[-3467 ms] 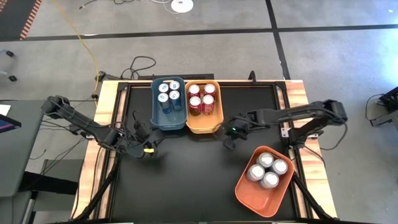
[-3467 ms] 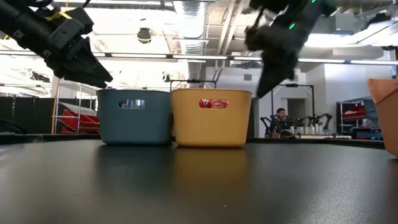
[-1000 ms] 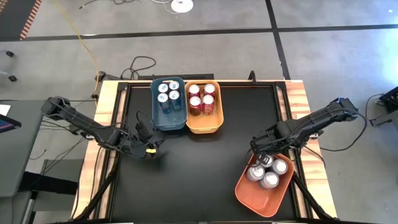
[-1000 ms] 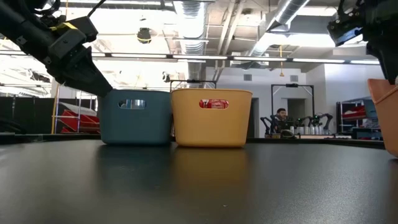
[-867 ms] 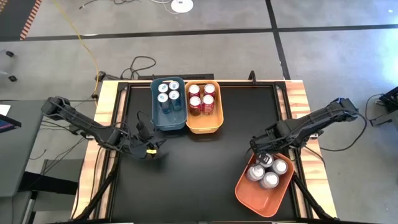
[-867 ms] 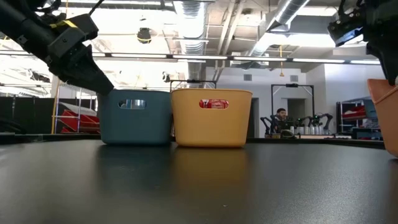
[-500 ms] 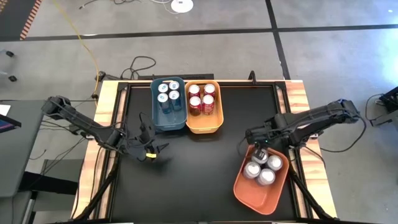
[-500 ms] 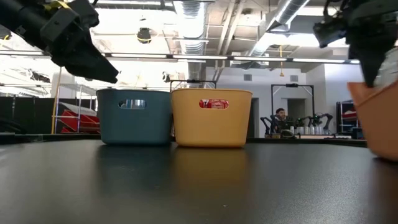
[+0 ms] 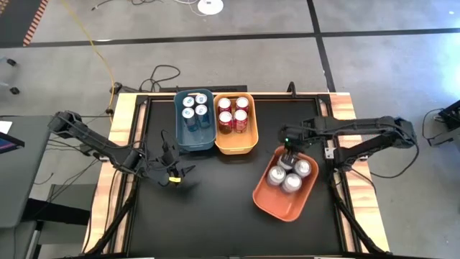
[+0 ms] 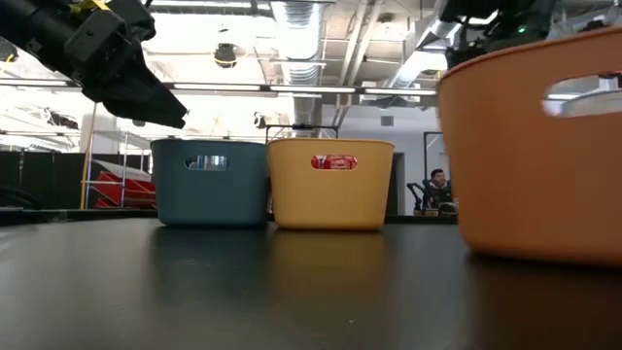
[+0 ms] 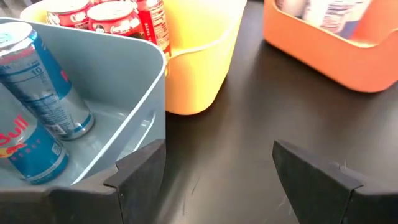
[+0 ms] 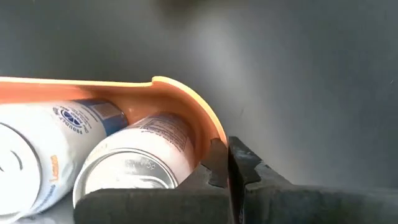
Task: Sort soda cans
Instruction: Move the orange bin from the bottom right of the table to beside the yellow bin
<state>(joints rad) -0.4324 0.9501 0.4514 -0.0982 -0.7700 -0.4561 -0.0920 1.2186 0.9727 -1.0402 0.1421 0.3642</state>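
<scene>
The right pincer, clenched on the rim of the orange bin, has dragged it and its four silver cans toward the yellow bin. Sorting seems nearly done. The left pincer waits released.

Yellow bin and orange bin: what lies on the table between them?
Nothing: in the high view only bare black tabletop separates the yellow bin from the orange bin.
</scene>
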